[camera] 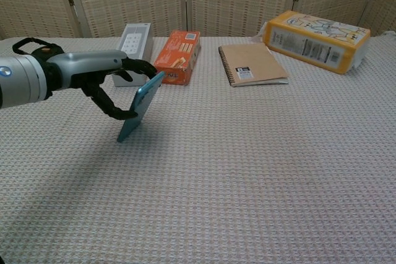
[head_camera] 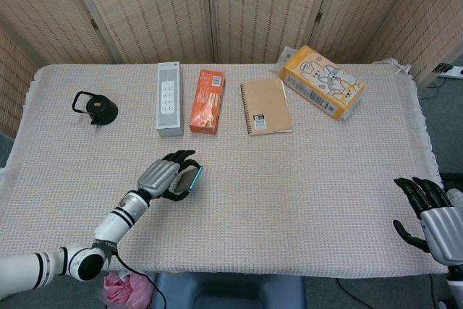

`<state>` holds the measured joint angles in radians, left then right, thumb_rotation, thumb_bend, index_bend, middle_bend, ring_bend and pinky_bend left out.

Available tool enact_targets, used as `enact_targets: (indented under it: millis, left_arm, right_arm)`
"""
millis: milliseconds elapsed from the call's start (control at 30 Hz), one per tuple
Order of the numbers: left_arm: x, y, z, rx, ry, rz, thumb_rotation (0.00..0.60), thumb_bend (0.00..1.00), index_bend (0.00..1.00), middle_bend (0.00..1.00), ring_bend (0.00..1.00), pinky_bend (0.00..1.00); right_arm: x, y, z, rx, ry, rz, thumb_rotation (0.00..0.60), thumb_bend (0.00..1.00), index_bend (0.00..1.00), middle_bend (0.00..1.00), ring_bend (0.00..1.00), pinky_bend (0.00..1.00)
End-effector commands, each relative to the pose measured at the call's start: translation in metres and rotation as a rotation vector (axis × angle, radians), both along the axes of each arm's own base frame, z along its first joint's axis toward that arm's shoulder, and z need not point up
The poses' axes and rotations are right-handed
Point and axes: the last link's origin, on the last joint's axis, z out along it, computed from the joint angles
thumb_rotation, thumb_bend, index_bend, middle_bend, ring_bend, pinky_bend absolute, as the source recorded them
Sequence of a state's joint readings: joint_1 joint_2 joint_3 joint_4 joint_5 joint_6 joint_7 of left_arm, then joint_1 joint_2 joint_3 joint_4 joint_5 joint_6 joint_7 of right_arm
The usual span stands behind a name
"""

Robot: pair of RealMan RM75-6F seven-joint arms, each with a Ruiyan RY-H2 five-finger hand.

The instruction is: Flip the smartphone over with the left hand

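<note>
My left hand [head_camera: 165, 178] [camera: 104, 78] holds the smartphone [camera: 140, 106] [head_camera: 194, 179] above the cloth, left of centre. The phone is tilted steeply on edge, its light blue back facing right and towards the camera in the chest view. Fingers curl over its top edge and the thumb grips from beneath. The screen side faces the hand and shows in the head view. My right hand [head_camera: 427, 216] hovers off the table's near right corner, fingers spread, holding nothing; the chest view does not show it.
Along the far side lie a black kettle-shaped lid [head_camera: 95, 107], a white power strip box [head_camera: 168, 98], an orange box [head_camera: 208, 101], a brown spiral notebook [head_camera: 265, 106] and a yellow carton [head_camera: 323, 82]. The woven tablecloth [head_camera: 304, 179] covers the table.
</note>
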<state>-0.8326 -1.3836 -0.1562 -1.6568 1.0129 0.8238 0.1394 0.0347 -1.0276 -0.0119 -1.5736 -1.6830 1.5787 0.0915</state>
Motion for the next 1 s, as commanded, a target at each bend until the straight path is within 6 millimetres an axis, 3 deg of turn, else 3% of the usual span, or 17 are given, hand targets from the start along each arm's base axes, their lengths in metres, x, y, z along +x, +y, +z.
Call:
enact_targets:
  millis: [33,533,1000]
  left_arm:
    - [-0.007,0.006,0.008,-0.002,-0.024,0.045,0.6,0.34,0.38,0.07,0.04,0.14]
    - [-0.043,0.031,0.03,0.016,-0.017,0.154,0.6,0.34,0.27,0.07,0.03,0.14]
    - [-0.064,0.049,0.037,0.032,0.005,0.25,0.6,0.34,0.22,0.07,0.02,0.14]
  right_arm:
    - [0.001,0.0,0.0,0.001,0.0,0.003,0.6,0.25,0.13,0.17,0.13,0.15]
    - [0.003,0.003,0.001,-0.008,0.001,0.004,0.6,0.25,0.13,0.17,0.13,0.15]
    - [0.002,0.003,0.001,-0.006,0.002,-0.003,0.6,0.25,0.13,0.17,0.13,0.15]
